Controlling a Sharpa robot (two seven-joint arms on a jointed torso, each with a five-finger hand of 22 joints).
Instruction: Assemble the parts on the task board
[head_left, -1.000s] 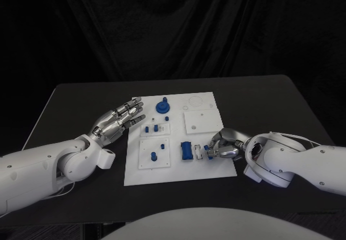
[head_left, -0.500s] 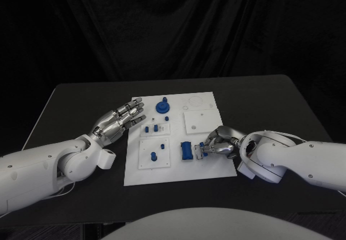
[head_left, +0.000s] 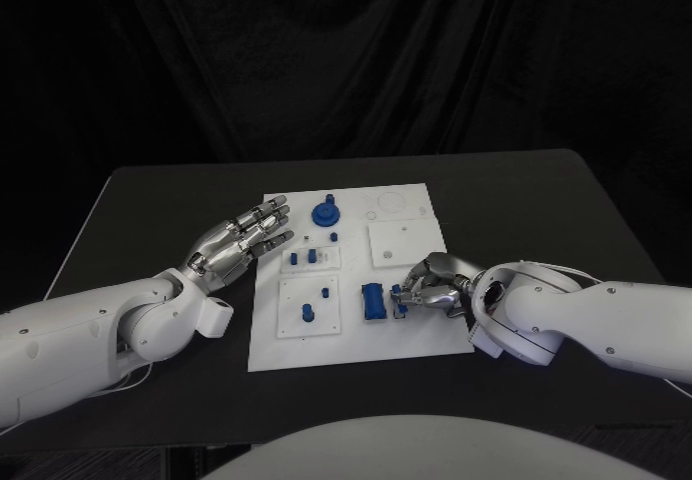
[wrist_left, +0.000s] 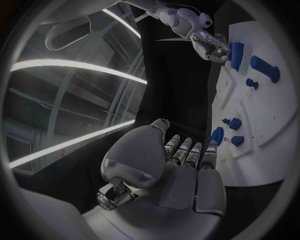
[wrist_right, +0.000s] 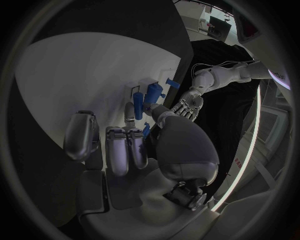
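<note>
The white task board lies mid-table, seen also in the left wrist view. My right hand rests on the board's right part with fingers curled. It pinches a small blue part between thumb and fingers, right beside a blue cylinder lying in a holder on the board. My left hand hovers at the board's left edge, fingers stretched out and apart, holding nothing. A round blue part stands near the board's far edge.
Small blue pegs stand in the board's left half, and another peg stands on the near-left sub-plate. A plain white square plate sits right of centre. Black table surrounds the board.
My right hand has shifted slightly left with the small blue part, closing in on the blue cylinder. The left hand has stayed where it was.
</note>
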